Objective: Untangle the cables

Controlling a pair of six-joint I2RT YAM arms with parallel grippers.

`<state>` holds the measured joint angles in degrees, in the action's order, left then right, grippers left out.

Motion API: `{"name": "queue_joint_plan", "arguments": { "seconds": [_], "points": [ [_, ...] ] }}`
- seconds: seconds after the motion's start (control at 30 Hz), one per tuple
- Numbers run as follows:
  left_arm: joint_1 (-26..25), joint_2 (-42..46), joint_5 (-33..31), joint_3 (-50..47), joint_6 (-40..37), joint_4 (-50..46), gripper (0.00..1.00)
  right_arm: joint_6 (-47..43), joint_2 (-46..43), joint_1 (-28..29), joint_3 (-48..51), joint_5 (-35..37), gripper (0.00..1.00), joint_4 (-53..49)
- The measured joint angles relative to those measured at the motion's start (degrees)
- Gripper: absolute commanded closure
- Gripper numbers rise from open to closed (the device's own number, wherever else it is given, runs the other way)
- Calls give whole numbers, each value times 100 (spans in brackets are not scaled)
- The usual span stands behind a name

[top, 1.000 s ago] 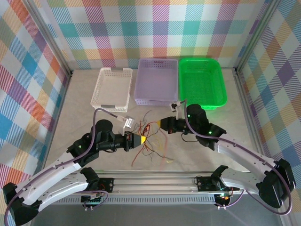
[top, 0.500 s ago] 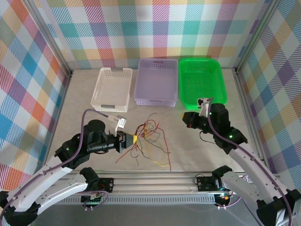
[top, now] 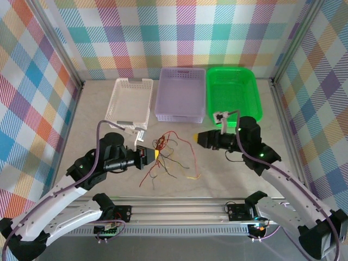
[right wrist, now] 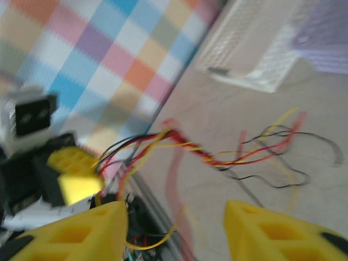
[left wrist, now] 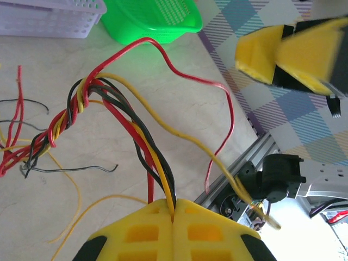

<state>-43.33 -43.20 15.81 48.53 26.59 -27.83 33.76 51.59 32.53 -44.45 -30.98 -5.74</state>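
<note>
The cables (top: 166,155) are thin red, yellow and black wires, twisted together in one stretch and fanning out loose on the table. My left gripper (top: 154,154) is shut on one end of the bunch; in the left wrist view the cables (left wrist: 87,109) run straight out from between its closed yellow pads. My right gripper (top: 197,138) hovers to the right of the bunch, apart from it, its jaws open and nothing between them. From the right wrist the cables (right wrist: 217,157) look blurred, ahead of the spread fingers (right wrist: 81,231).
Three baskets stand at the back: a white one (top: 129,102), a purple one (top: 180,95) and a green one (top: 234,95). A metal rail (top: 179,209) runs along the near edge between the arm bases.
The right gripper pulled away to the right, then came back toward the bunch and opened. The left gripper drew the bunch slightly left and the wires spread out.
</note>
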Motion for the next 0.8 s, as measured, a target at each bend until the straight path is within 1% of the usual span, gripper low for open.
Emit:
{"name": "queue_joint_plan", "arguments": {
  "seconds": [0.1, 0.23, 0.43, 0.57, 0.73, 0.8],
  "points": [
    [0, -236, 103, 0, 42, 216, 100, -72, 313, 433, -103, -81, 42, 195],
    [4, -485, 170, 2, 61, 380, 100, -177, 933, 627, -354, -4, 41, 238],
    [4, -695, 262, 4, 59, 426, 100, -417, 1521, 997, -699, 225, 43, 133],
    [4, -708, 275, 24, 48, 424, 100, -518, 1880, 1084, -949, 313, 43, 48],
    [4, -675, 267, 103, -52, 396, 100, -640, 1941, 1084, -953, 446, 42, -157],
    [4, -645, 260, 116, -70, 396, 100, -664, 1965, 1084, -953, 463, 43, -223]
  ]
}}
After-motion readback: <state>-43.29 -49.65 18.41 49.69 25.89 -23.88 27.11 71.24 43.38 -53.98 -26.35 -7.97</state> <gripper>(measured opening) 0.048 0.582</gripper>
